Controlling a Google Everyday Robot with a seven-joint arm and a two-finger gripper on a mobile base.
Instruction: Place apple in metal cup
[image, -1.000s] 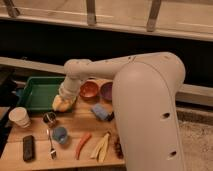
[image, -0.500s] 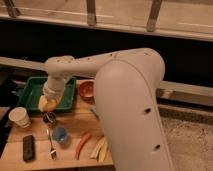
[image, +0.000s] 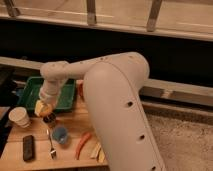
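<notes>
My gripper (image: 42, 107), with yellow-orange fingers, is empty and opening at the end of the white arm, left of centre. It hangs just above the metal cup (image: 49, 119), a short silver-grey cylinder with a dark inside that stands on the wooden table. The gripper sits slightly left of and over the cup's rim. The arm's big white body hides the table's right part.
A green tray (image: 30, 87) lies behind the cup. A white paper cup (image: 20, 117) stands at the left, a blue cup (image: 60, 134) in front, with a fork (image: 51, 145), a black remote (image: 29, 148), a long orange-red pepper (image: 83, 144) and yellow strips (image: 96, 150) nearby.
The empty gripper has moved from over the green tray toward the front and down, ending just above the metal cup. The arm's body has swung with it.
</notes>
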